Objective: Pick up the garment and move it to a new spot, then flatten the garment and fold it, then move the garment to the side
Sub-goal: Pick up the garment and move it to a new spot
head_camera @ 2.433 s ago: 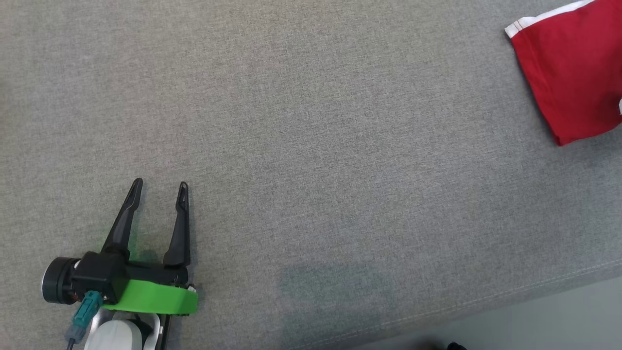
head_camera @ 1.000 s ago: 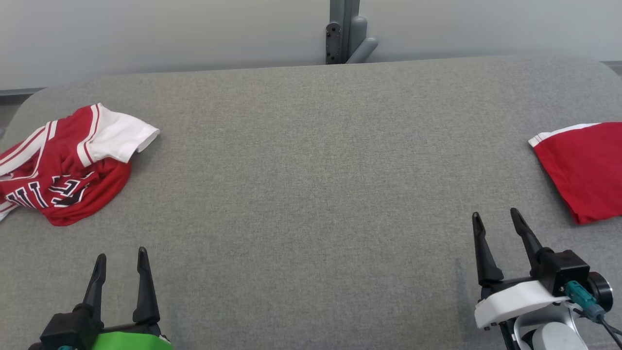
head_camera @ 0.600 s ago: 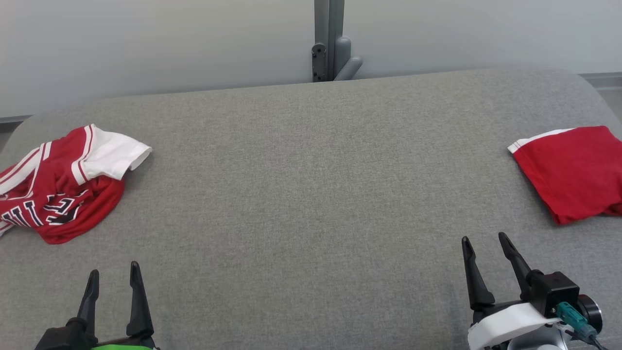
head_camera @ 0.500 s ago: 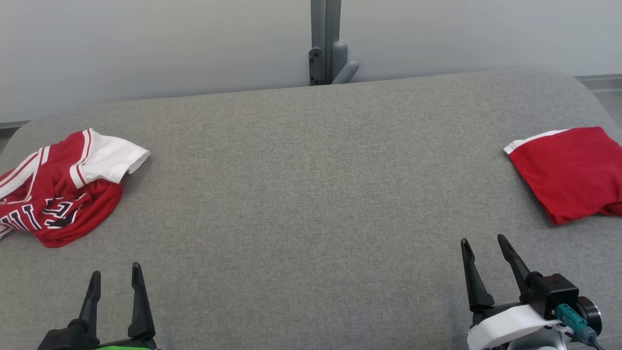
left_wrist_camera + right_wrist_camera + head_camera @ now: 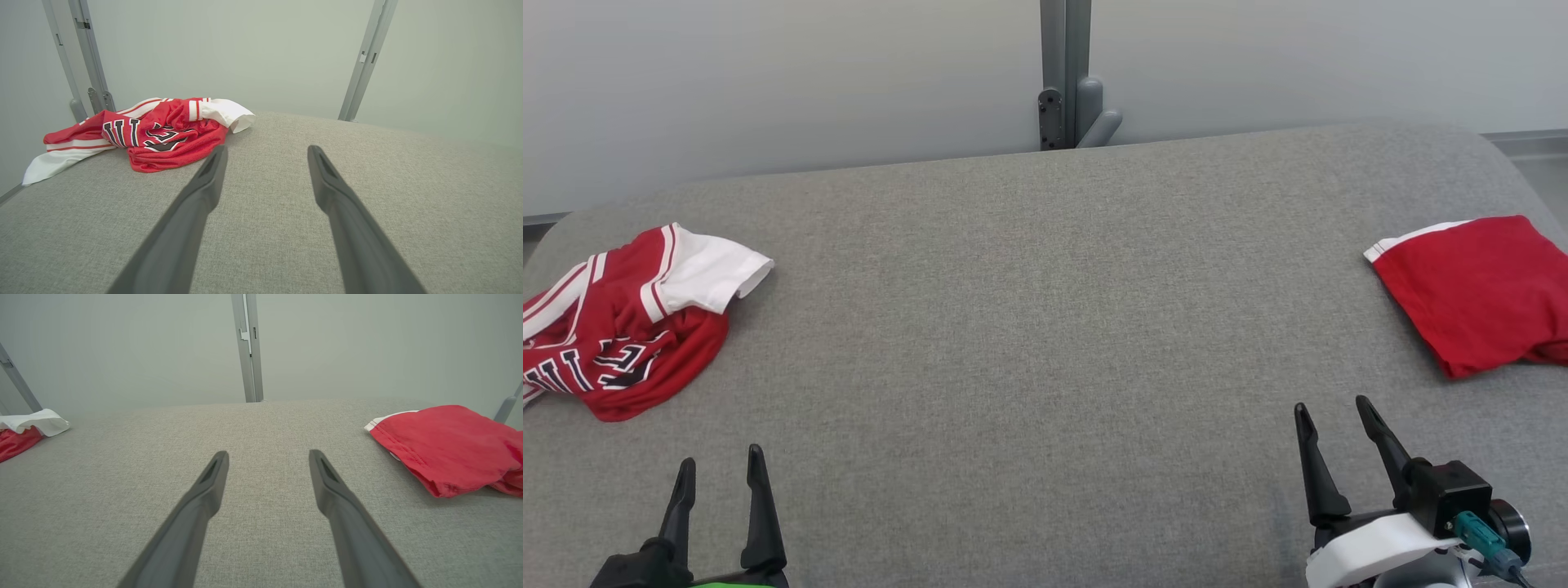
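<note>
- Currently the left gripper (image 5: 722, 456) is at the lower left of the head view, over the grey padded surface (image 5: 1045, 327). Its two dark fingers are spread apart and nothing is between them.
- The right gripper (image 5: 1331, 403) is at the lower right, also with its fingers spread and holding nothing. A white wrist shell and a teal connector are seen behind it.
- The fingertips do not touch the surface.
- A crumpled jersey (image 5: 629, 327) lies at the far left of the surface, near its edge. It is red with white stripes, has dark letters with a white outline, and a white sleeve turned out toward the middle.
- In the left wrist view the jersey is ahead and to the left of the fingers, apart from them.
- A folded red garment (image 5: 1478, 294) lies at the far right of the surface, with a white band along its upper left edge. It is well apart from the jersey, and the wide middle of the surface is between them.
- In the right wrist view this folded garment is ahead and to the right of the fingers, not touching them.
- Behind the surface there is a pale wall (image 5: 768, 82) and a grey metal post (image 5: 1062, 73) at the middle.
</note>
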